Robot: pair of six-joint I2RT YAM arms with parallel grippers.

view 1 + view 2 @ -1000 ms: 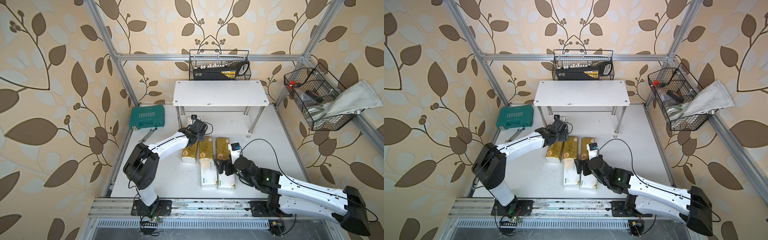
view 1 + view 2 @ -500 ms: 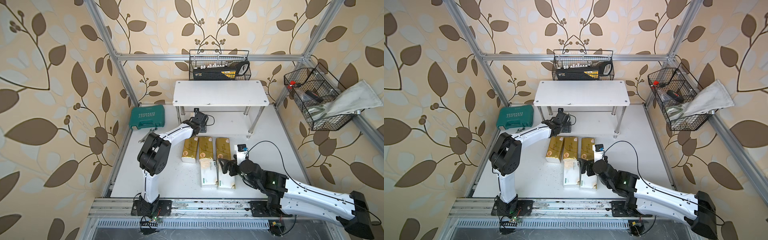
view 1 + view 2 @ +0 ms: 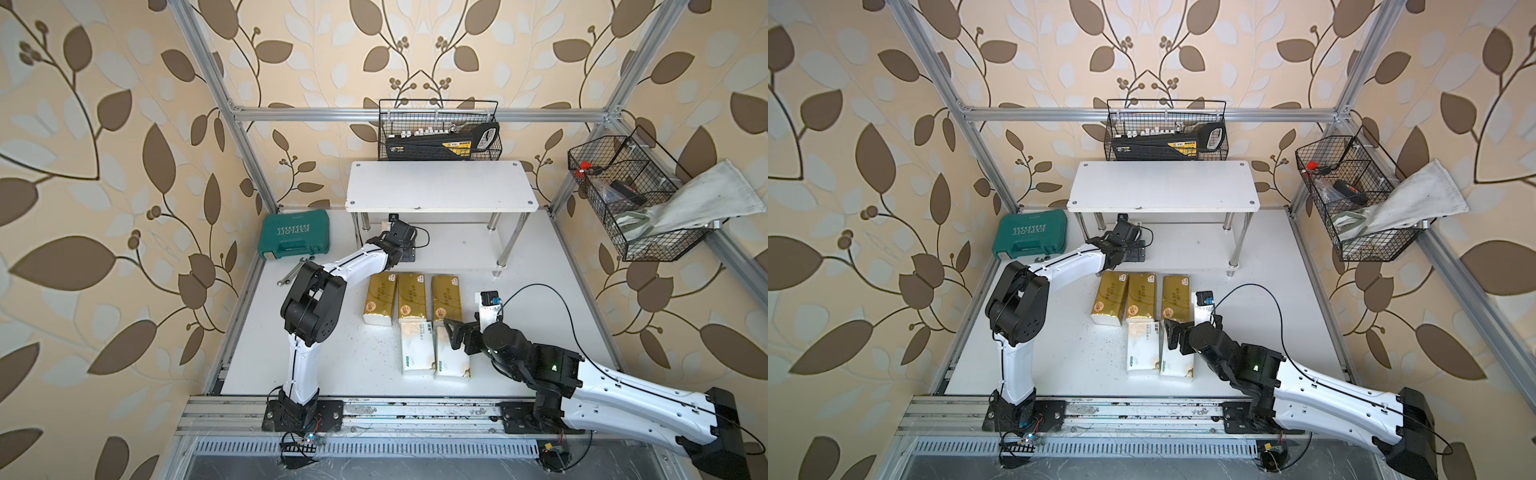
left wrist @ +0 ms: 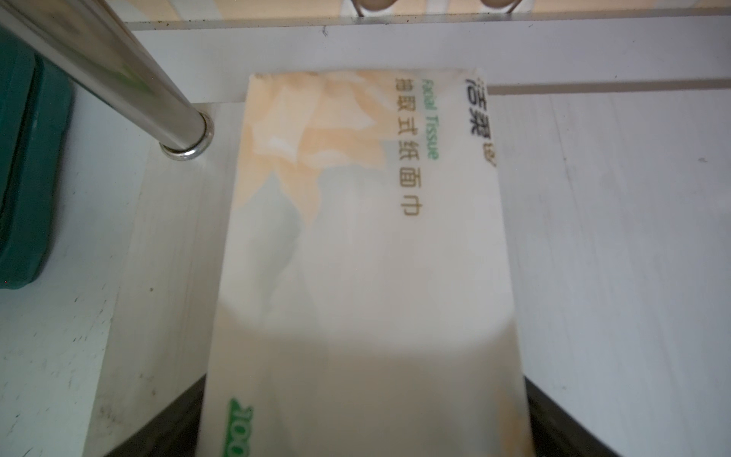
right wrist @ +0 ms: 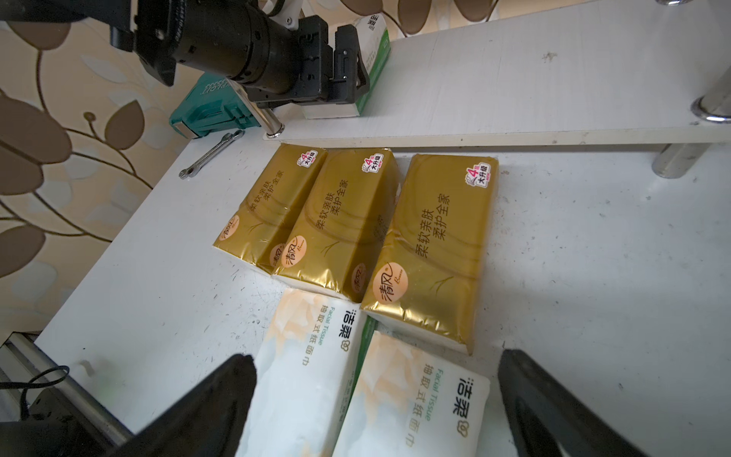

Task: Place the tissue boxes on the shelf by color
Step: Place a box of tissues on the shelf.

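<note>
A white tissue box (image 4: 368, 237) with green print lies on the shelf's lower board (image 4: 593, 237), beside a chrome leg (image 4: 118, 71). My left gripper (image 4: 366, 395) is open, its fingers standing wide on either side of the box's near end. Three gold tissue boxes (image 3: 379, 297) (image 3: 411, 297) (image 3: 446, 297) lie side by side on the table in front of the shelf (image 3: 440, 187). Two white tissue boxes (image 3: 415, 347) (image 3: 451, 357) lie just nearer than these. My right gripper (image 3: 451, 332) hangs open over them, holding nothing, as the right wrist view also shows (image 5: 372, 368).
A teal tool case (image 3: 295, 235) and a wrench (image 3: 293, 274) lie left of the shelf. A black wire basket (image 3: 440, 129) hangs behind the shelf. Another basket (image 3: 636, 208), with a cloth draped over it, hangs on the right wall.
My left arm has reached further in toward the shelf's lower board, and its jaws have widened off the white box. The right gripper stays open over the white boxes, barely shifted.
</note>
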